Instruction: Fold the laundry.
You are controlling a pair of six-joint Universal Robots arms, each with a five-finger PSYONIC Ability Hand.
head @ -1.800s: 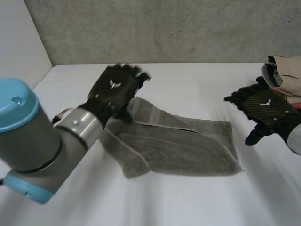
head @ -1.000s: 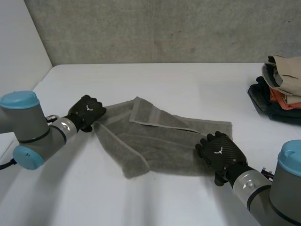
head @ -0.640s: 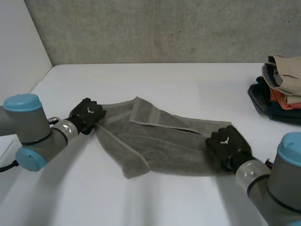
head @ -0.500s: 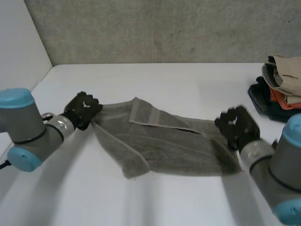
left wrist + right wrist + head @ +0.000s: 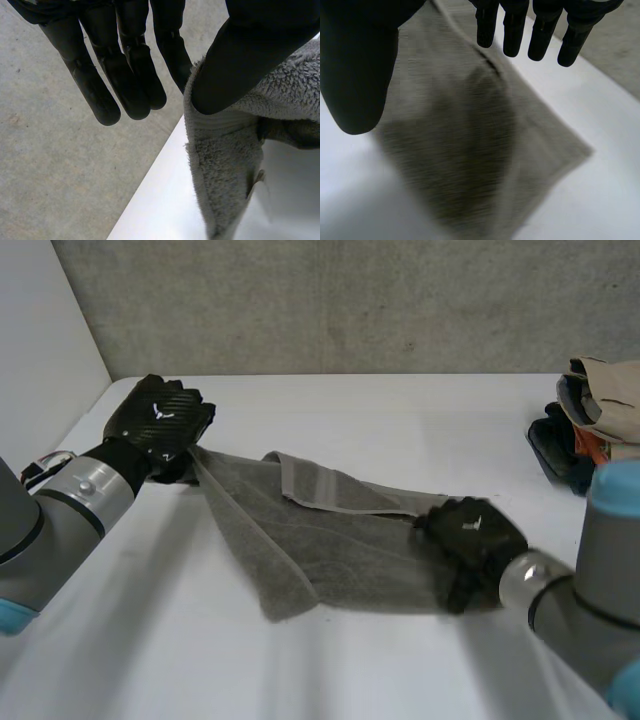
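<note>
Left hand [image 5: 155, 425] has the grey towel [image 5: 330, 540] pinched at its left corner, that edge lifted off the white table [image 5: 400, 430]. Right hand [image 5: 470, 540] is spread wide open over the towel's right end. There's lots of bare table behind, and the clothes pile [image 5: 600, 420] sits well off at the right edge.

The head camera sits behind and between the arms, looking down across the counter [image 5: 380, 430] toward the wall [image 5: 330, 300]. The left wrist camera looks along the left hand [image 5: 125, 60] from very close, facing that wall. The right wrist camera looks down past the right hand [image 5: 355, 60], close above the counter. All three share the towel [image 5: 330, 540].
</note>
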